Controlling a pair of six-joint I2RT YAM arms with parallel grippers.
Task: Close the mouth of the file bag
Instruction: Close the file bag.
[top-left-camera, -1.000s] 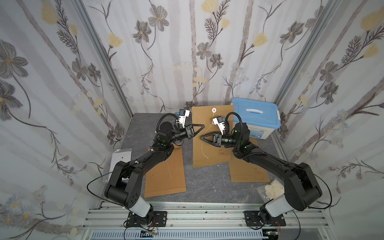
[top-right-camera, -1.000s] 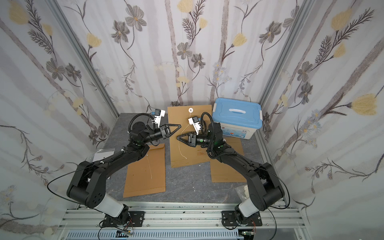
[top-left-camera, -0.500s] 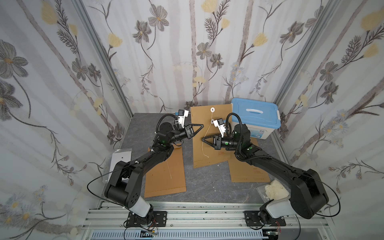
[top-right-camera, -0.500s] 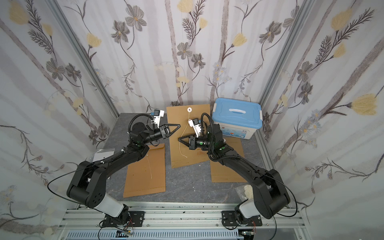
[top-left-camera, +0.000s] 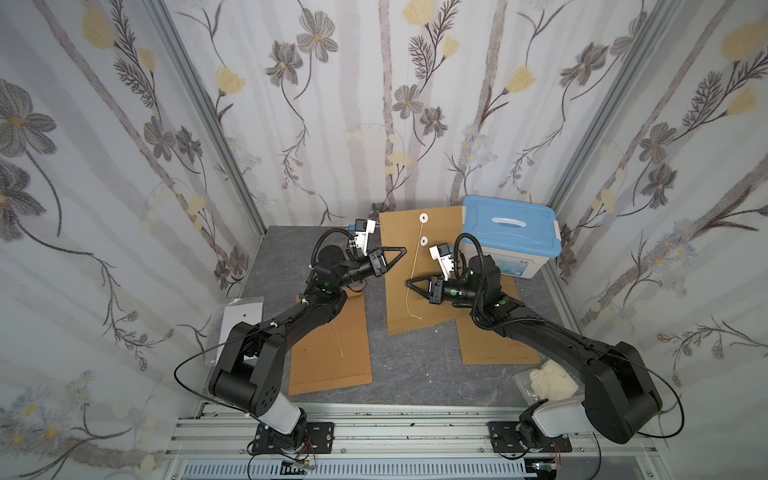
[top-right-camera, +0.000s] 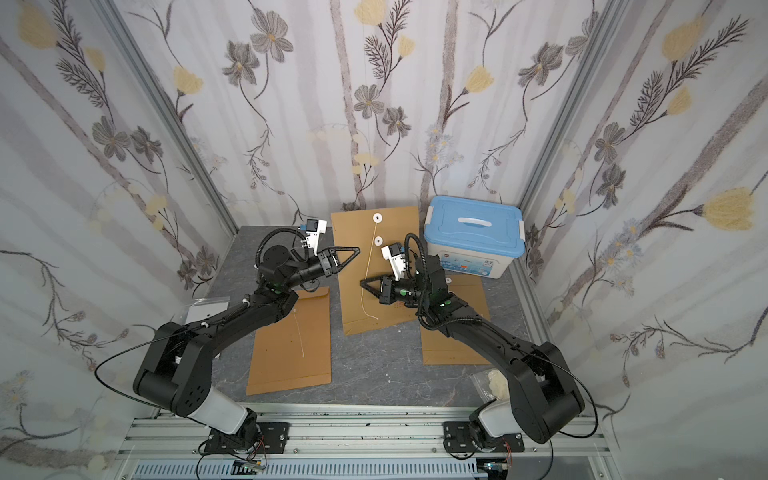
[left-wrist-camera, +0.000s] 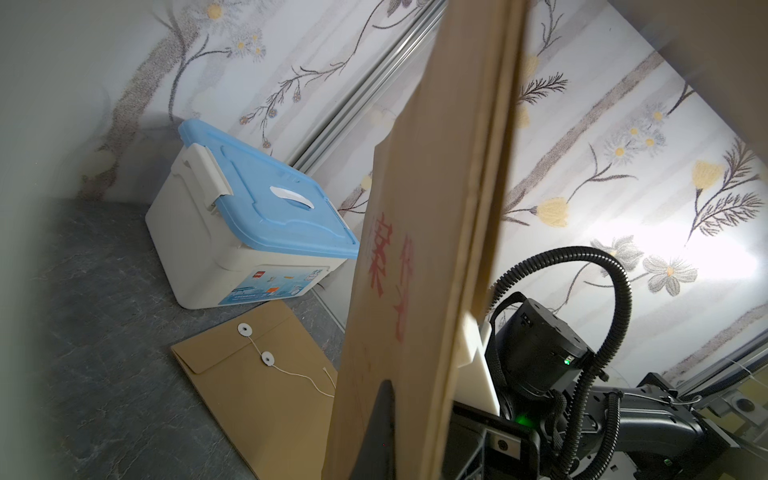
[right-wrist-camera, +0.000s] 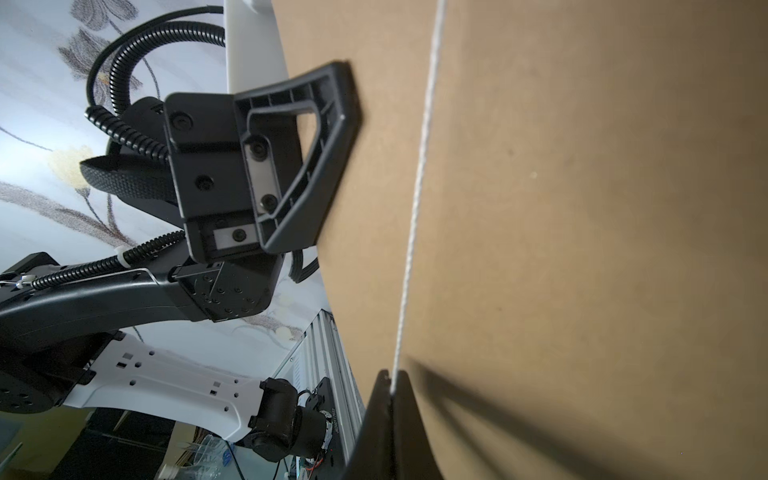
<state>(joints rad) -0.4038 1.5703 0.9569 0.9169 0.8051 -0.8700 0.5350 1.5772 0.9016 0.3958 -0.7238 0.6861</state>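
The brown file bag (top-left-camera: 399, 307) (top-right-camera: 353, 307) is lifted up in the middle of both top views. Its flap carries two white discs (top-left-camera: 424, 217) and a loose white string (top-left-camera: 413, 266). My left gripper (top-left-camera: 401, 251) (top-right-camera: 355, 250) is shut on the bag's left edge. In the left wrist view the bag (left-wrist-camera: 415, 249) shows edge-on, rising from that gripper (left-wrist-camera: 388, 395). My right gripper (top-left-camera: 409, 282) (top-right-camera: 363, 282) is shut on the string. In the right wrist view the string (right-wrist-camera: 419, 187) runs from the closed tips (right-wrist-camera: 390, 386) across the bag's face (right-wrist-camera: 582, 208).
Two more brown file bags lie flat, one at the left (top-left-camera: 332, 345) and one at the right (top-left-camera: 494, 345) (left-wrist-camera: 257, 386). A blue-lidded box (top-left-camera: 509, 232) (left-wrist-camera: 257, 208) stands at the back right. A small plastic bag (top-left-camera: 548, 378) lies at the front right.
My right gripper's jaws have stayed shut on the string. The left gripper and the bag have stayed in place.
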